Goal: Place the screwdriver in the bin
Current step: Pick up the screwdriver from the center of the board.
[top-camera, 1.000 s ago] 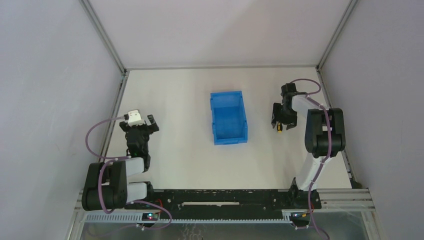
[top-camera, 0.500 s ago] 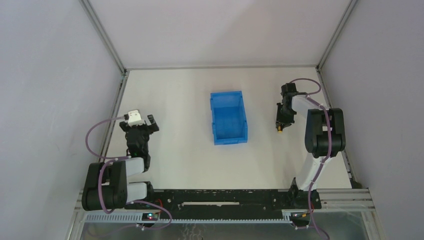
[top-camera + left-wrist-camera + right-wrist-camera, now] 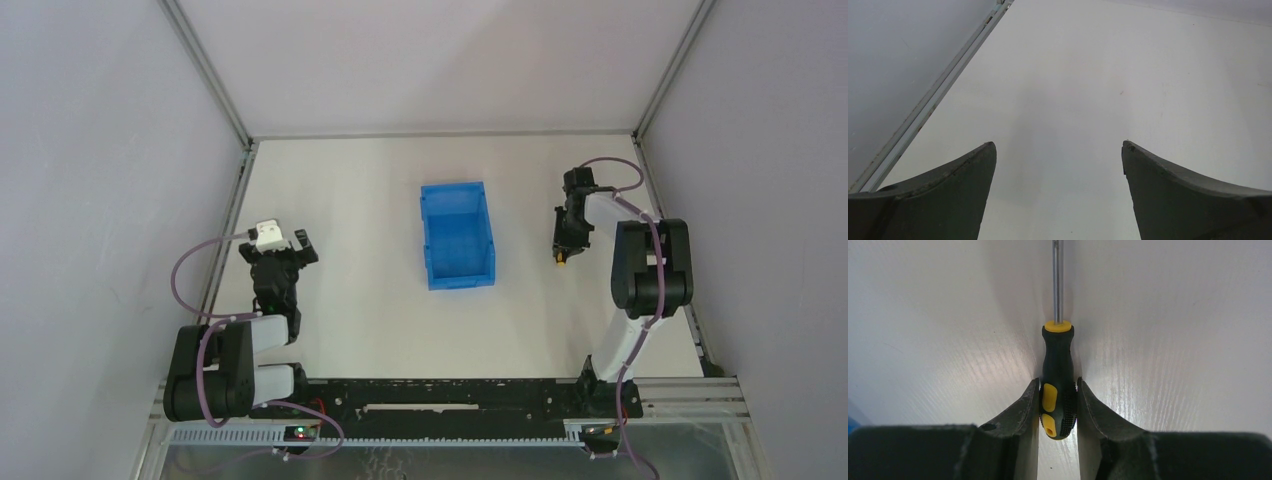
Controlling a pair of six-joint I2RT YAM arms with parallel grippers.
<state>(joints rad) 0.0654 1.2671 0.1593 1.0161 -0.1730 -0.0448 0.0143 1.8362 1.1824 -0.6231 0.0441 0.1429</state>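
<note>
The screwdriver has a black-and-yellow handle and a thin metal shaft pointing away from the right wrist camera. It lies on the white table to the right of the bin. My right gripper is shut on its handle, both fingers pressed against the sides. From above, the right gripper stands low over the table with the yellow handle end showing beneath it. The blue bin sits mid-table, its inside bare. My left gripper is open at the left, holding nothing, and its fingers frame bare table.
Metal frame rails run along the table's left and right edges, with grey walls around. The left rail shows close beside the left gripper. The arm bases and a black rail line the near edge.
The right gripper's jaws have closed from wide open onto the screwdriver handle. The left arm and the bin have not moved.
</note>
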